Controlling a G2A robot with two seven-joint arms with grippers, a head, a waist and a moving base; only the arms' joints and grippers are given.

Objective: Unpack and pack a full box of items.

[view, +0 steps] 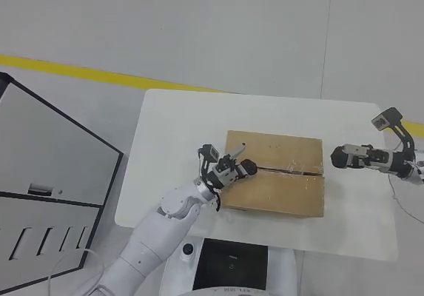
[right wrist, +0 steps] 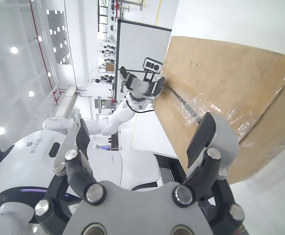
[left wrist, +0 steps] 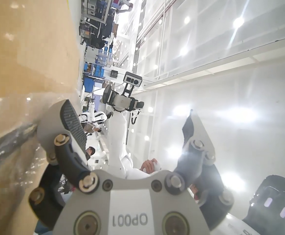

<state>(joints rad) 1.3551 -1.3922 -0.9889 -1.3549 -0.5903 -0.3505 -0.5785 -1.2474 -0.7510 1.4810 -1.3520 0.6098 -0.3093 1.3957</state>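
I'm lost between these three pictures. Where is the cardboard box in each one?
Top view: the cardboard box sits in the middle of the white table.
Left wrist view: its brown surface looms close beside one of the open fingers.
Right wrist view: it lies on the table, just past one of the open fingers.
Shared landmark: the crinkled clear tape along the box's seam.

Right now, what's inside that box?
Nothing inside shows: the box is closed, its flaps meeting at a seam under clear tape. The contents are covered.
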